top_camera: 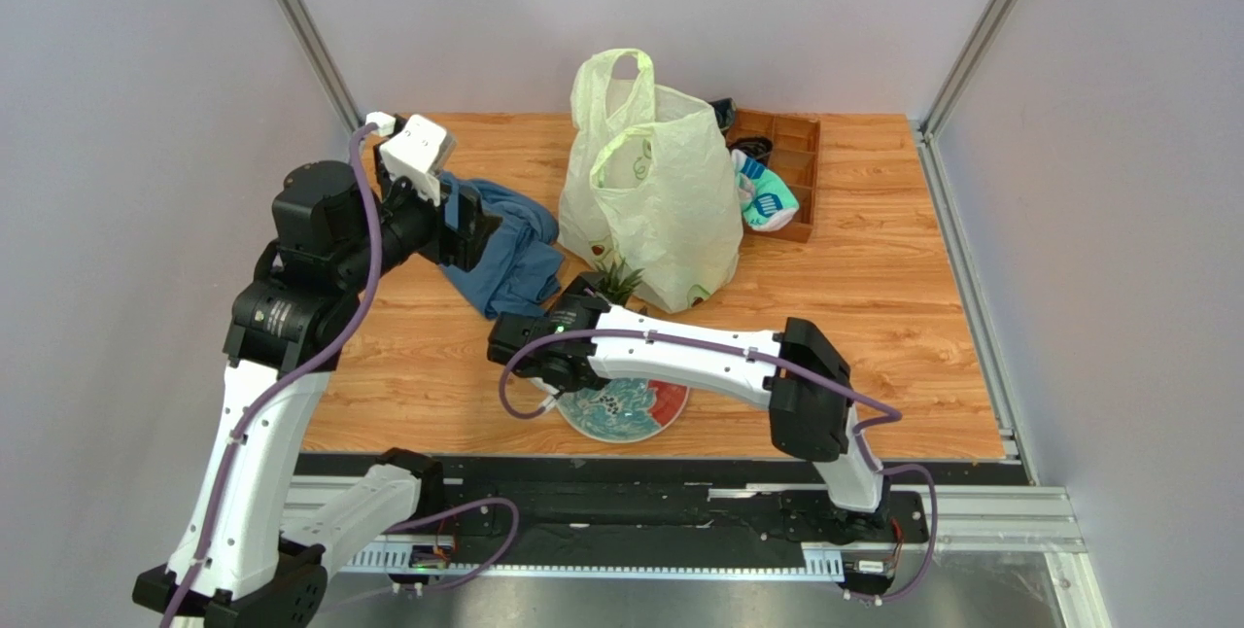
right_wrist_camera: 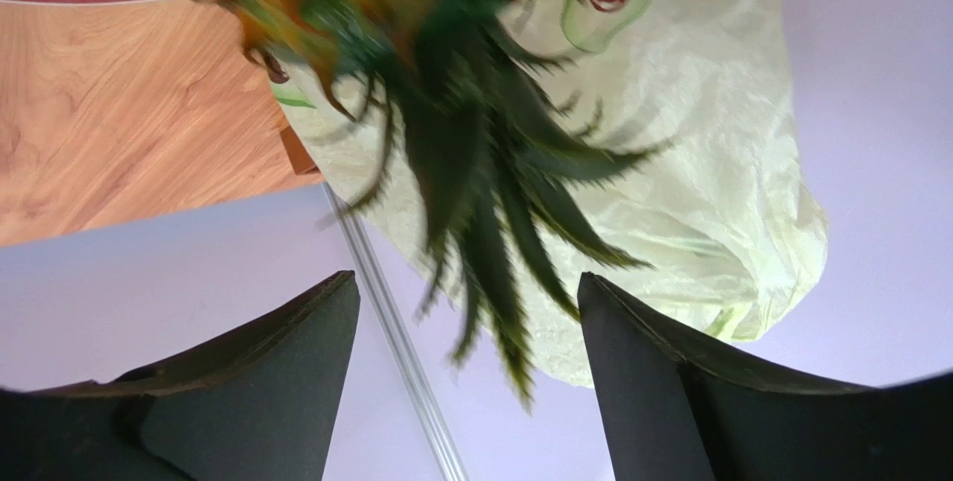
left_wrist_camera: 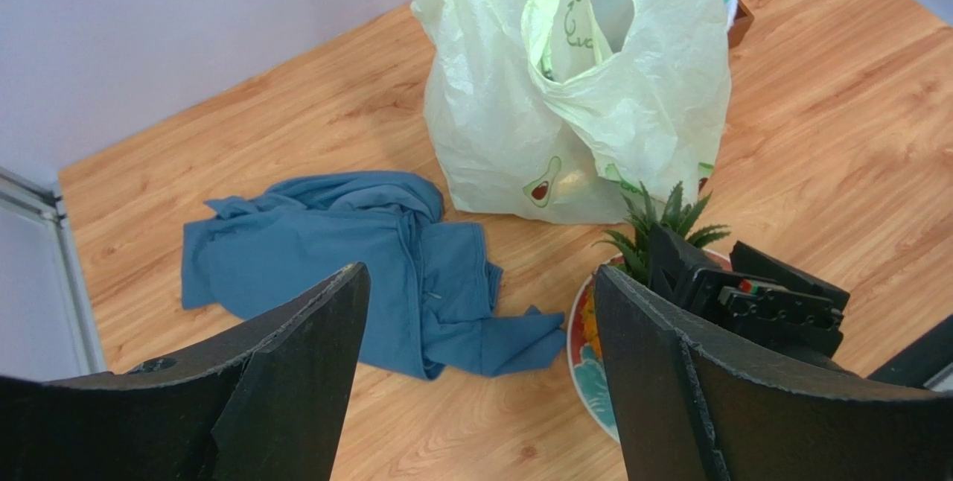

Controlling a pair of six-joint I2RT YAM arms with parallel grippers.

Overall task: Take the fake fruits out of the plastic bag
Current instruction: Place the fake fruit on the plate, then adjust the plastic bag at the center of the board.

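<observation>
Right tool (right_wrist_camera: 468,280) wide open, pineapple (right_wrist_camera: 470,146) loose, seemingly landing on the plate (top_camera: 665,407), view's blurred; left tool (left_wrist_camera: 481,280) open, empty; next, reach into the plastic bag (top_camera: 672,191) for another

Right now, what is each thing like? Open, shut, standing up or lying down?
Plastic bag: standing up, handles on top.
Pineapple: out of the bag, crown up, by the plate, not gripped.
Plate: flat on the table, partly under the right arm.
Blue cloth: crumpled, lying on the table.
Socks: lying in the wooden tray.
Left gripper: open, empty.
Right gripper: open.
</observation>
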